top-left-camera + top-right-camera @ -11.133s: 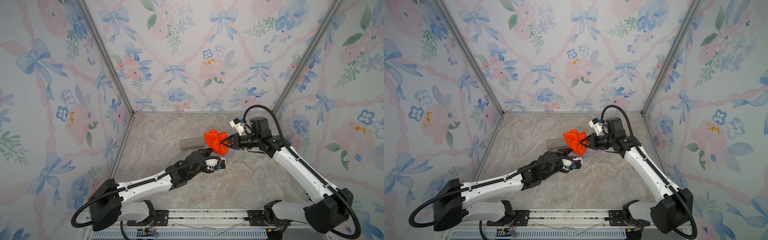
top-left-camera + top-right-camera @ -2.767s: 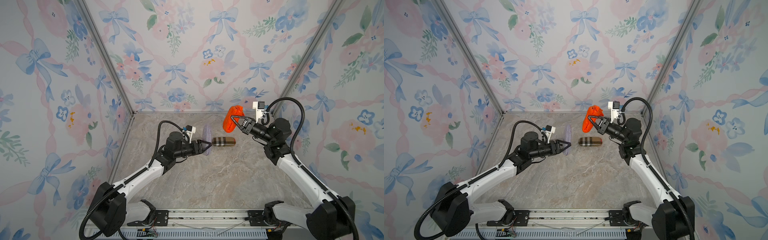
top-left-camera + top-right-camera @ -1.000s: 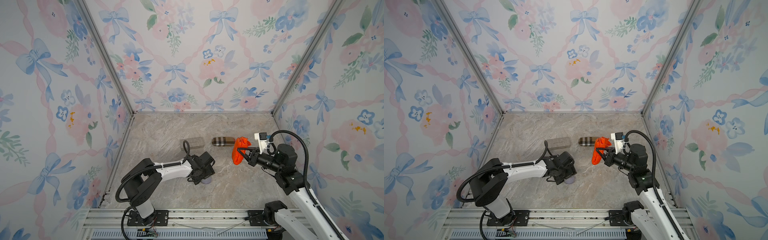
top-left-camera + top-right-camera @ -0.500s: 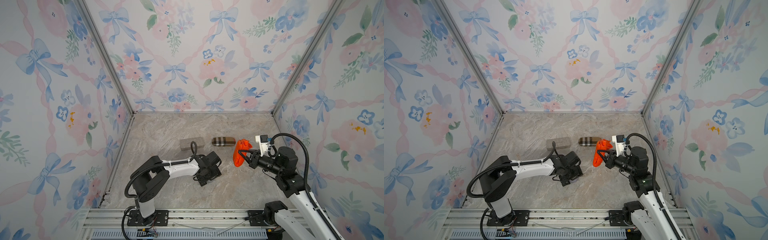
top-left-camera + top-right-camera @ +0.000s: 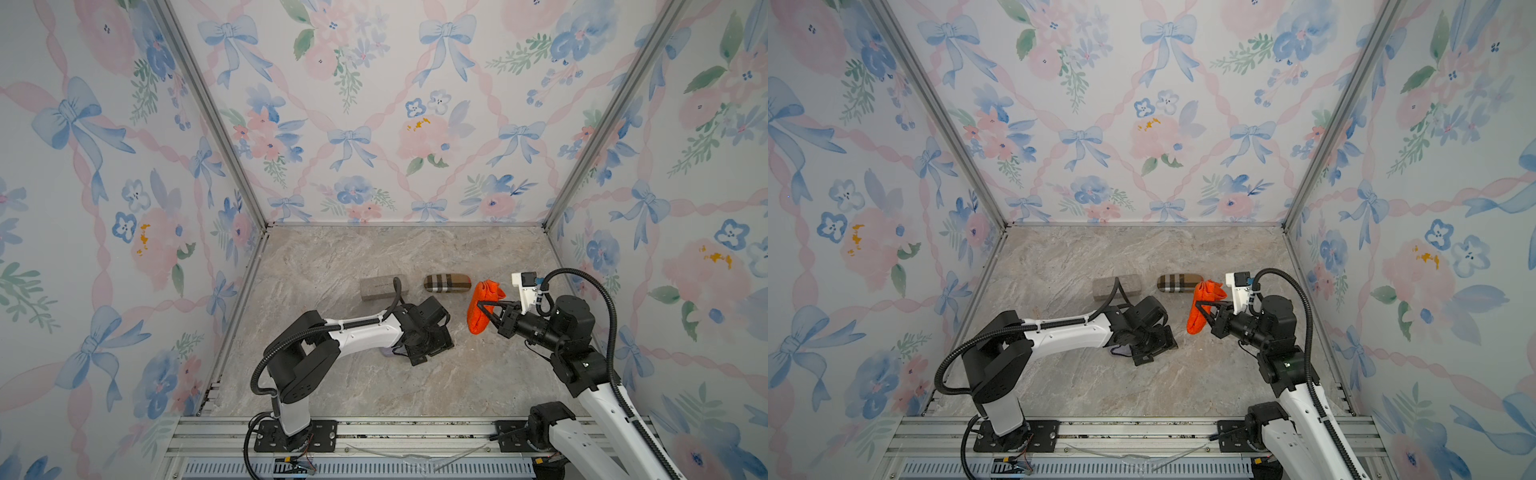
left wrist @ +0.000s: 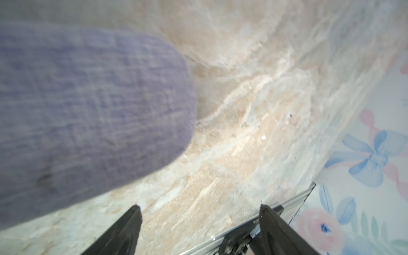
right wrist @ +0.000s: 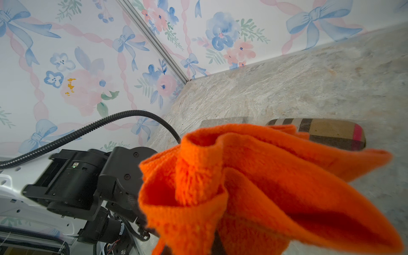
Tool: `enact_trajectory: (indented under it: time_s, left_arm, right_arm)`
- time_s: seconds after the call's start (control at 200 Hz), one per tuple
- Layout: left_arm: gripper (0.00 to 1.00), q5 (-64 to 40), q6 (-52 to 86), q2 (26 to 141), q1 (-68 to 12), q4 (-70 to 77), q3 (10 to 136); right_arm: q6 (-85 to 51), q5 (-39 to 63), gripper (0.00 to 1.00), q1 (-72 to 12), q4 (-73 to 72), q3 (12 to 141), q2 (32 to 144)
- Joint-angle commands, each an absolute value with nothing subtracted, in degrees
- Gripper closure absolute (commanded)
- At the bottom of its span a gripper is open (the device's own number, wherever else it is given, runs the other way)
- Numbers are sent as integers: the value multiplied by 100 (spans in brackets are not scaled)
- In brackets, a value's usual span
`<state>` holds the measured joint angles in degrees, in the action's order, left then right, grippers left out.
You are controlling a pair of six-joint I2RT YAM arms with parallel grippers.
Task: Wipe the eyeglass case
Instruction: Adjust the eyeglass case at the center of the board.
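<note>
Now that the left arm has folded in low at the front of the table, the purple eyeglass case, which it held up toward the back a few seconds ago, lies flat on the marble. The left gripper hangs just beside it, fingers spread wide with only bare table between them. That reads as a set-down, so the wiping of this case looks finished or paused.

Behind it, the grey box and the checked case sit where they were. Further right, the orange cloth has come back from the far wall and hangs well apart from the purple case, pinched in the closed right gripper.

In both top views the left wrist covers all but a sliver of the purple case. The left wrist view is blurred and cuts the case off at its edge. Cloth buries the right fingertips in the right wrist view.
</note>
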<state>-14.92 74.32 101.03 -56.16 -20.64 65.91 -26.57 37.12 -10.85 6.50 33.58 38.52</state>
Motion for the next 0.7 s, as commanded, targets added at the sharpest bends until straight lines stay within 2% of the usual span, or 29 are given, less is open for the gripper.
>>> enact_trajectory:
  time_s: [0.0,0.18,0.255,0.34,0.425,0.695]
  left_arm:
    - [20,-2077,5713,9558,-5486,-1921,6513]
    - [19,-1446,2702,8968,-5332,-2447,6602]
    - [21,-1235,1329,8934,-5218,-2574,6438]
    - [21,-589,148,8831,-5147,-2571,6172]
    - [21,-238,-394,8758,-4968,-2504,5970]
    - [22,-290,-1178,8735,-4672,-2019,5203]
  right_arm:
    - [-2691,3639,100,-1019,649,3476,3951]
    - [-2663,3548,100,-1018,653,3826,4340]
    - [-2686,3461,100,-1019,584,3957,4516]
    - [-2716,3380,100,-1025,507,4126,4736]
    - [-2741,3349,100,-1054,428,4300,4975]
    - [-2672,3354,100,-1185,260,4683,5625]
